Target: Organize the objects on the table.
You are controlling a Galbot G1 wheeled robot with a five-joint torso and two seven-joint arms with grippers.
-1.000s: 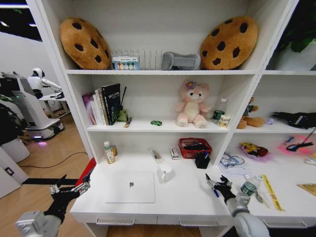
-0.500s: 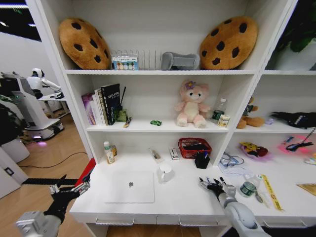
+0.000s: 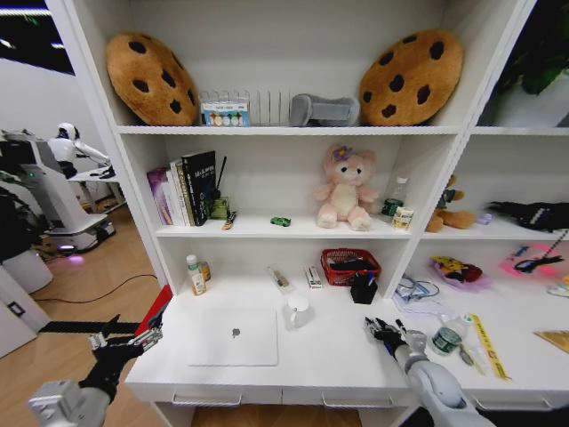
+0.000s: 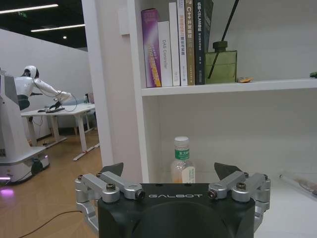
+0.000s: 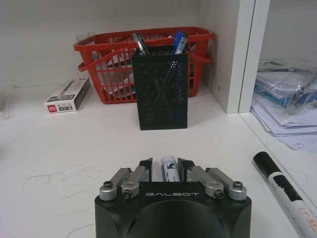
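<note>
Once my right tool (image 5: 165,166), still closing, is clamped on a marker (image 5: 168,169) low over the surface (image 3: 329,356), I should carry it level to the mesh cup (image 5: 163,87) ahead, then tip it in beside the pens. My left tool (image 4: 168,173) waits wide open and empty off the surface's left end. My right wrist view shows the marker between my fingers and a second marker (image 5: 285,188) lying nearby; my head view places the laptop (image 3: 235,337) well apart.

Closed silver laptop (image 3: 235,337) flat on table (image 3: 329,356)
</note>
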